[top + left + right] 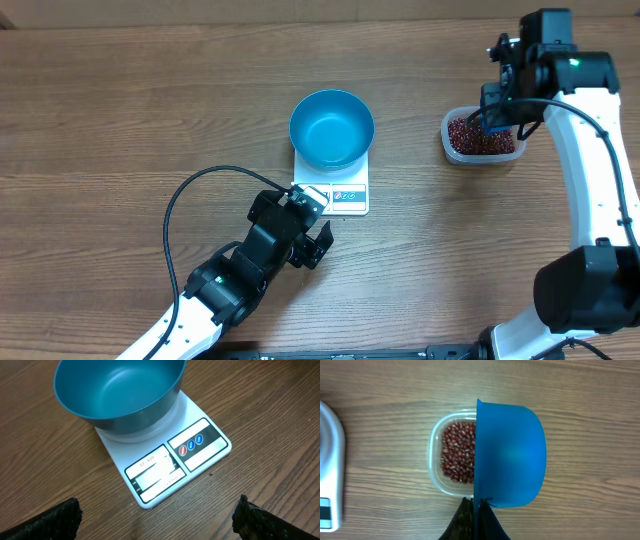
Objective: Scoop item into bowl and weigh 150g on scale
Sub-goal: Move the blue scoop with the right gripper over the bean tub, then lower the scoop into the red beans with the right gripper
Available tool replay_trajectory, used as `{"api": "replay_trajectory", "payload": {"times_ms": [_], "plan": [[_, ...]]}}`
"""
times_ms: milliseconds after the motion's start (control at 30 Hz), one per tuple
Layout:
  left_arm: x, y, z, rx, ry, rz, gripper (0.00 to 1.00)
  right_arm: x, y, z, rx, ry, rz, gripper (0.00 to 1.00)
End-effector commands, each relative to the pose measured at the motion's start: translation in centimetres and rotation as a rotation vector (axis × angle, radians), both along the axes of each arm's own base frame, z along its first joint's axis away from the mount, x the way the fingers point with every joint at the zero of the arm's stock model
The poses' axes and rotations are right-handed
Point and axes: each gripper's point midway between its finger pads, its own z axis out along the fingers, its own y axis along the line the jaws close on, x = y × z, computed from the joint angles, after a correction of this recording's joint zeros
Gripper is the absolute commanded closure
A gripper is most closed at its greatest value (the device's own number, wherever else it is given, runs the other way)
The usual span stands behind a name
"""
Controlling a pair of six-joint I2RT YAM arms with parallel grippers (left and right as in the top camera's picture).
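Observation:
The teal bowl (332,128) stands on the white scale (346,198) at mid-table, and its inside shows nothing in it (117,392). My left gripper (311,236) hovers open just in front of the scale's (150,474) display edge, touching nothing; its fingertips (56,520) stand far apart. The red-brown beans (456,453) fill a clear tub (434,462) at the right (446,135). My right gripper (477,510) is shut on the handle of a small blue scoop (509,455). The scoop is turned on its side above the tub's right half and hides the beans there.
Bare wooden tabletop surrounds the scale and the tub. The left arm's black cable (190,195) loops over the table to the left of the scale. The right arm's white links (600,150) run along the right edge.

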Motion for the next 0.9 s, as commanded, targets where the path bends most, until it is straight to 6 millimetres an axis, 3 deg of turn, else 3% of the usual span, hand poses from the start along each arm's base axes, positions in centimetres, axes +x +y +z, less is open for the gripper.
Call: {"api": "replay_trajectory", "payload": {"times_ms": [0,867], "plan": [[0.1,0.3,0.1,0.010,-0.012,0.006,0.01,0.5,-0.3,0.6,-0.086,-0.013,-0.025,0.96],[0.1,0.3,0.1,0.010,-0.012,0.006,0.00,-0.5,-1.8,-0.4,-0.218,0.048,-0.133,0.96]]}}
